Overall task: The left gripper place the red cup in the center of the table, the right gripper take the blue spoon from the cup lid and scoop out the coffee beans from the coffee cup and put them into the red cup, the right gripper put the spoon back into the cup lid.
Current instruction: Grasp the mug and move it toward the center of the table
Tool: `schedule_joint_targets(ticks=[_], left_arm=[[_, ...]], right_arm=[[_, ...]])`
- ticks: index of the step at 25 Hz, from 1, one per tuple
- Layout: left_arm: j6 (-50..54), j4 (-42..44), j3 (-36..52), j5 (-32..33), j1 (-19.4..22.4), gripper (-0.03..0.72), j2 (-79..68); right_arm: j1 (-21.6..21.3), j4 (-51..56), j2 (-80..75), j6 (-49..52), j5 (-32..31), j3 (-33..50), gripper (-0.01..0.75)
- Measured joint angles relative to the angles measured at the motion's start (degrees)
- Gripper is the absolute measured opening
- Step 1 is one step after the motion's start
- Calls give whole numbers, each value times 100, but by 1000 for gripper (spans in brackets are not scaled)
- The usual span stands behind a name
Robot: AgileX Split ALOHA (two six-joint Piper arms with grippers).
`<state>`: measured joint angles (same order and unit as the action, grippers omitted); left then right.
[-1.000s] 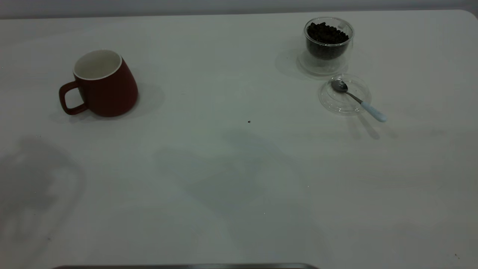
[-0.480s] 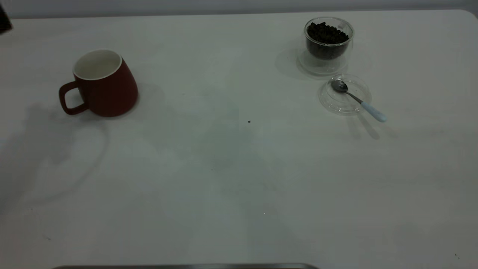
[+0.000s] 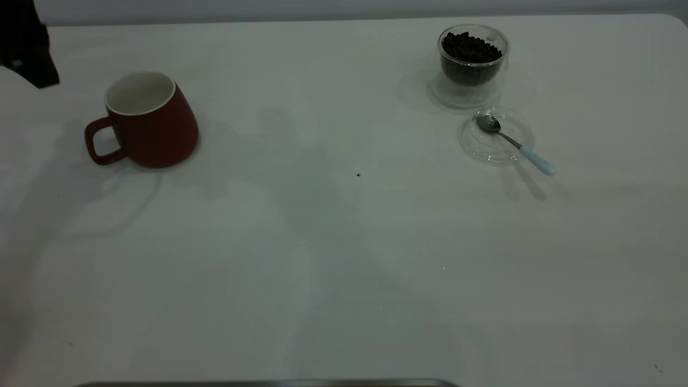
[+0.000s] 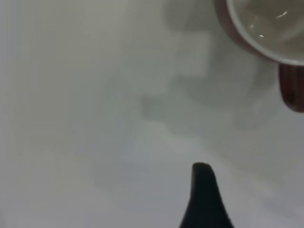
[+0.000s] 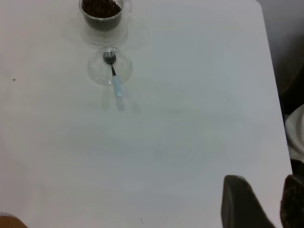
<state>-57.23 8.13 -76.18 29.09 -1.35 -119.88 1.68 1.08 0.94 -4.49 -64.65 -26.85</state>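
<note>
- The left gripper (image 3: 24, 45) is near the red cup (image 3: 146, 121), on its handle side; whether it is open, I cannot tell.
- A careless approach could knock the cup over.
- The right gripper (image 5: 259, 202) waits with parted jaws, far from the blue spoon (image 5: 114, 73).

Dim, even light; soft shadows, blurred left-wrist view.

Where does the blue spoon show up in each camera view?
Exterior view: the blue spoon lies at upper right, bowl in the cup lid, handle over its rim.
Left wrist view: not in it.
Right wrist view: upper left.
Shared landmark: the coffee cup beside the lid.
</note>
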Motion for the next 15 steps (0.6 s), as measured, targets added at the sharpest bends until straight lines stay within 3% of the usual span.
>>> schedule_joint_targets(ticks=[15], left_arm=[[-435, 115, -104, -697, -481, 587, -817]], right_arm=[[0, 0, 0, 0, 0, 0, 243]])
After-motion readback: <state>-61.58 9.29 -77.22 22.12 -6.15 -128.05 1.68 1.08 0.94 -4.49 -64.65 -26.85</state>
